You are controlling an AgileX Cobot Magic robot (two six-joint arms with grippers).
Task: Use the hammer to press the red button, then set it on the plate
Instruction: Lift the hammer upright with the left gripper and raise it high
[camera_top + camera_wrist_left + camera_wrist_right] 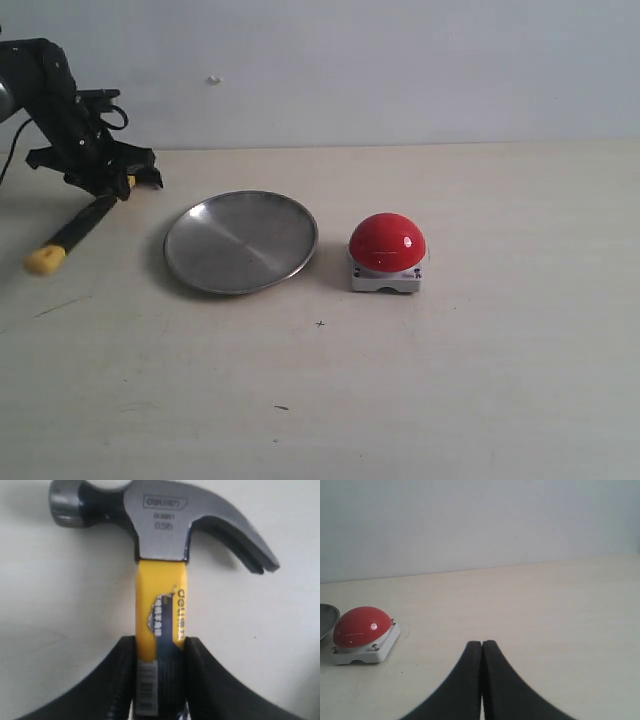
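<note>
Left hand: clamped on the hammer at the yellow neck just below the head, one finger against each side of the handle.

Hammer: lies left of the plate in the exterior view, clear of its rim; the handle slants away from the plate, with the yellow butt as its farthest point from it; the head shows just past the fingers in that view. Whether the hammer rests on the bench or is raised cannot be told.

Plate: flat on the bench, nothing in it.

Button: just right of the plate, a narrow gap between its grey base and the plate's rim; red dome up, nothing touching it.

Right hand: fingers pressed together, nothing between them; outside the exterior view. Its own camera shows it well above bare bench, apart from the button, with the plate's edge just beyond the button.
</note>
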